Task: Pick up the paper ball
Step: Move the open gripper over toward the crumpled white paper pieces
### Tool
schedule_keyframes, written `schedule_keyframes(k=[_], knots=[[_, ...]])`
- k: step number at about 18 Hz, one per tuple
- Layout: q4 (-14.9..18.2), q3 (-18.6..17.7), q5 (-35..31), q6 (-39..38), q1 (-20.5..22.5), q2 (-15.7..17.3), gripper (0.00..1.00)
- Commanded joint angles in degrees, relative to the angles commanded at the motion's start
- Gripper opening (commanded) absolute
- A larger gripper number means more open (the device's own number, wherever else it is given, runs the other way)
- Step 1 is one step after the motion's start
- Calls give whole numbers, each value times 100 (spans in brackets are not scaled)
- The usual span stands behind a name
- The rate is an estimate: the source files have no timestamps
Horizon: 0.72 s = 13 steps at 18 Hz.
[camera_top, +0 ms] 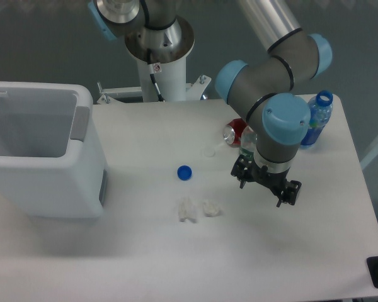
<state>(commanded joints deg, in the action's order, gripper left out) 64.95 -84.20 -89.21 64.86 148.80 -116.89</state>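
Two whitish lumps are seen on the table (145, 245), left of the tool (268, 186); the paper ball (210, 208) is the nearer, beside the longer lump (186, 210). Tool spread is wide. Light, crushable paper is judged best pinched across its middle.

Translucent lump (186, 210) just beside paper ball (210, 208)

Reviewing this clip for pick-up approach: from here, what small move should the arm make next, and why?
Probably shift the tool toward the left of the picture, over the paper ball. The tool hangs beside the ball, not above it, and holds nothing; the longer whitish lump lies just beyond the ball, so aim short of it.
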Motion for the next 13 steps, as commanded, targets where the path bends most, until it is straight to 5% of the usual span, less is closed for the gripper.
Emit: schedule_keyframes(k=[5, 9, 13], knots=[[0, -61, 9, -79, -9, -9, 100], [-413, -395, 26, -447, -35, -9, 100], [-422, -641, 17, -615, -70, 9, 100]])
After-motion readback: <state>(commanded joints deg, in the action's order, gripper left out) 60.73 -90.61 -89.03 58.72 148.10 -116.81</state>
